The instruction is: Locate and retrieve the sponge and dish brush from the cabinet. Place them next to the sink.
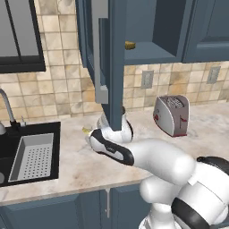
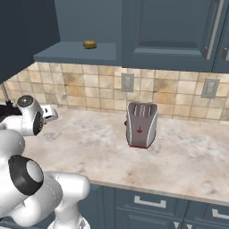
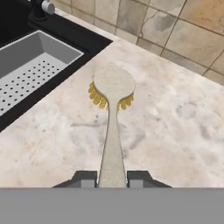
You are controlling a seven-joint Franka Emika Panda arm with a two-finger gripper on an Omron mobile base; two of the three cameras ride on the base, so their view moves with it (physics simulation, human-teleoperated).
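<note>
Both fingers [image 3: 112, 178] clamp the dish brush [image 3: 112, 131] handle, nearly closed. Its bristled head apparently hovers just above the counter [image 3: 175, 131], beside the sink [image 3: 35, 65]. Sponge [image 2: 90, 44] remains on the cabinet [image 2: 80, 27] shelf.

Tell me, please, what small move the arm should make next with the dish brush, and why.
Probably keep the fingers closed and move the dish brush left, nearer the sink, and down to the counter: its handle sits between them, its bristle head is still above the counter beside the sink. The sponge waits on the cabinet shelf.
</note>
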